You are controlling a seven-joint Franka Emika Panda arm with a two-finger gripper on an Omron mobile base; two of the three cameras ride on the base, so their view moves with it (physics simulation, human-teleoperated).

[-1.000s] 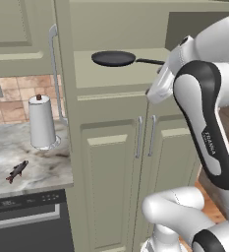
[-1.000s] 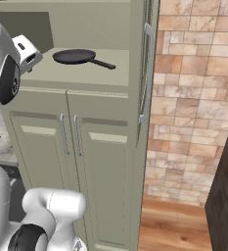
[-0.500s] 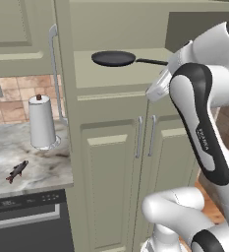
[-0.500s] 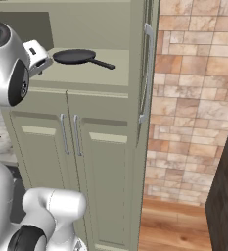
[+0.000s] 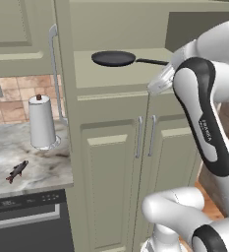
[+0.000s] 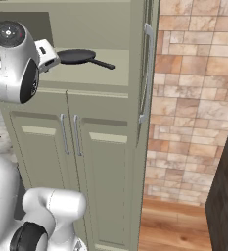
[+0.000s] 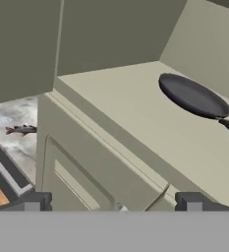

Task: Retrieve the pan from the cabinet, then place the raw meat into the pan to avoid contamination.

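Sitting flat on the open shelf of the cabinet (image 5: 111, 162) is the pan (image 5: 114, 58), dark and round, w/ its thin black handle running toward the arm in the left base view. In the right base view the pan (image 6: 77, 56) lies on the same shelf, handle pointing right toward the open upper door, whose long silver bar handle (image 6: 146, 73) hangs at the door edge. In the hand view the pan (image 7: 194, 96) rests toward the right of the pale shelf, handle going off the right edge.

Gripper (image 7: 113, 203) has jaws spread wide, nothing btwn them; fingertips (image 7: 35, 202) sit low in the hand view, in front of the shelf lip, apart from the pan. In the left base view the gripper's pale end is just off the middle of the shelf's front edge, near the pan handle but not touching as far as I can tell.

Below the shelf, two lower cabinet doors are shut, paired vertical handles (image 5: 145, 136) side by side.

Raw meat (image 5: 16, 171), a small dark fish, lies on the marbled counter (image 5: 42, 167) left of the cabinet, well apart from the pan. Paper-towel roll (image 5: 41, 122) stands upright behind it. Dishwasher front (image 5: 27, 224) sits under the counter. Brick wall (image 6: 193, 98) is right of the cabinet.
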